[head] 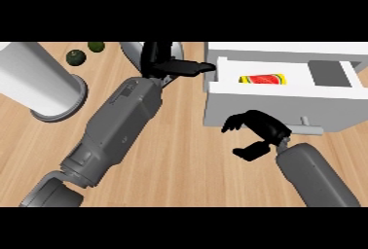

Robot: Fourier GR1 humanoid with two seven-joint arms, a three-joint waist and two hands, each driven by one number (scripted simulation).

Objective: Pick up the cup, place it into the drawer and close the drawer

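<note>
A grey cup (131, 51) stands at the counter's far edge, mostly hidden behind my left hand (161, 59), whose black fingers curl round it while others point right toward the drawer. The white drawer (280, 99) is pulled open at the upper right, and a red can (262, 79) lies inside. Its grey handle (310, 130) sticks out from the front. My right hand (259, 130) hovers just below the drawer's front, left of the handle, fingers half bent and thumb apart, holding nothing.
A tall white cylinder (32, 78) on a grey round base stands at the left. Two dark green round fruits (76, 57) lie at the back left. A grey box (327, 73) fills the drawer's right part. Bare wooden counter (187, 155) lies between my arms.
</note>
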